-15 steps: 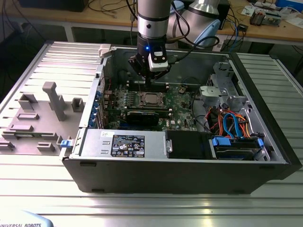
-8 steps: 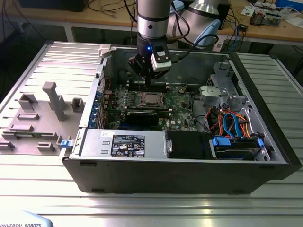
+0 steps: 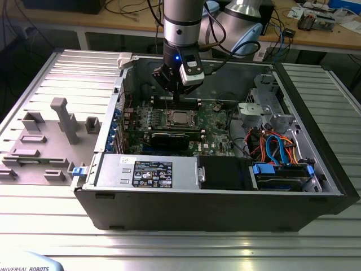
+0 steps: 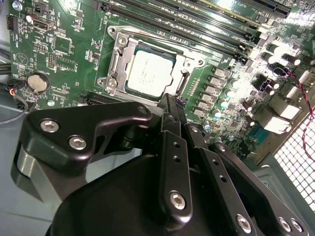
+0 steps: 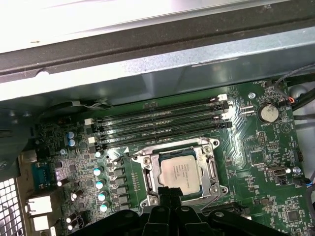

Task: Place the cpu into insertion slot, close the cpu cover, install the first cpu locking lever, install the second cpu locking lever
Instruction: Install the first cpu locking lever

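Slatted aluminium table (image 3: 169,248) in the exterior view, cluttered workbench (image 3: 316,34) behind. Lying on the table with its side open, a computer case (image 3: 197,209); grey plastic fixtures (image 3: 62,121) well apart on the exterior view's left. Reaching down inside, close to the far wall, the arm with its gripper (image 3: 176,100), fingertips just beyond the socket's far edge. Seated flat in that socket, the cpu (image 3: 181,118). Hemming it in: long black card (image 3: 169,140) just on the near side, power supply (image 3: 146,169) along the front wall, blue and orange cables (image 3: 276,148) toward the exterior view's right. Open room straight above the board.

Second wrist view: black fingers pressed together, nothing pinched, gripper (image 4: 169,101) tip at one edge of the socket; touching or just above, cannot tell. Silvery cpu (image 4: 149,73) bare through the window of the cpu cover (image 4: 117,54), lying flat around it. Memory slots (image 4: 197,19) close along the opposite edge; coin battery (image 4: 38,82) well apart.

First wrist view: gripper (image 5: 170,197) at the socket edge opposite the memory slots (image 5: 162,123), cpu (image 5: 178,171) inside the cpu cover (image 5: 212,169), grey case wall (image 5: 147,73) just beyond the slots, coin battery (image 5: 268,113) off to one side.
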`<state>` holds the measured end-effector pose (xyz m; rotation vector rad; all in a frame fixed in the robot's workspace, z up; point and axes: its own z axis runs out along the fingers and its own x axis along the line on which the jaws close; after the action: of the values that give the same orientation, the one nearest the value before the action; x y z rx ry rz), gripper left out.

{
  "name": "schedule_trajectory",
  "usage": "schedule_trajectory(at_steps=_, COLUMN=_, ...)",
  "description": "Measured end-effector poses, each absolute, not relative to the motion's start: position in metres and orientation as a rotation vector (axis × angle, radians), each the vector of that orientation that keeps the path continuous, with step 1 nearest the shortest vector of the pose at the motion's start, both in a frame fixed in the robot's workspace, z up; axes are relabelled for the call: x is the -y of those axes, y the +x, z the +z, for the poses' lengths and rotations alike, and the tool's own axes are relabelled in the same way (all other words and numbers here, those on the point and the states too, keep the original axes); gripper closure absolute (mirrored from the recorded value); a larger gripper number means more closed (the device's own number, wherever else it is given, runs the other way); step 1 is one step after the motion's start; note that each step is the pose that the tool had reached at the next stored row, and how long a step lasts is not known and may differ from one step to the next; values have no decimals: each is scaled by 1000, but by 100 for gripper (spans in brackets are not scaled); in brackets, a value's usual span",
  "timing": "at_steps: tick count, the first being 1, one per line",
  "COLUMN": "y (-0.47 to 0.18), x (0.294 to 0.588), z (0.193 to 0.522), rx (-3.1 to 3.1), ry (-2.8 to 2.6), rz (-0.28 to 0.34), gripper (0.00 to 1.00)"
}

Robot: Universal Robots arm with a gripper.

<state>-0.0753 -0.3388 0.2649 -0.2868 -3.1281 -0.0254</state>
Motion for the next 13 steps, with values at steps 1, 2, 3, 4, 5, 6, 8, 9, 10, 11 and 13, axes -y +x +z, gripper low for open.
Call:
schedule_trajectory(at_steps=1, y=-75, x=339, z=265, rx=3129, ry=-287, rz=-26, gripper=89)
schedule_trajectory(at_steps=2, y=-75, x=339, z=265, rx=3130, ry=-287, rz=-26, gripper=89)
schedule_trajectory(at_steps=3, y=-75, x=339, z=265, rx=3131, ry=-287, rz=-26, gripper=89)
schedule_trajectory(at_steps=4, y=-75, x=339, z=265, rx=3133, ry=-287, rz=-26, gripper=89)
schedule_trajectory(at_steps=5, y=-75, x=339, z=265, rx=3134, ry=-287, rz=-27, gripper=89)
schedule_trajectory(at_steps=6, y=-75, x=339, z=265, rx=3137, ry=-288, rz=-27, gripper=89)
schedule_trajectory(at_steps=8, y=-75, x=339, z=265, rx=3142, ry=-288, rz=-28, gripper=89)
schedule_trajectory(at_steps=9, y=-75, x=339, z=264, rx=3143, ry=-288, rz=-28, gripper=89)
schedule_trajectory(at_steps=10, y=-75, x=339, z=264, rx=3143, ry=-288, rz=-28, gripper=89)
schedule_trajectory(at_steps=11, y=-75, x=339, z=264, rx=3143, ry=-288, rz=-29, gripper=89)
schedule_trajectory(at_steps=13, y=-75, x=339, z=264, rx=3143, ry=-288, rz=-29, gripper=89)
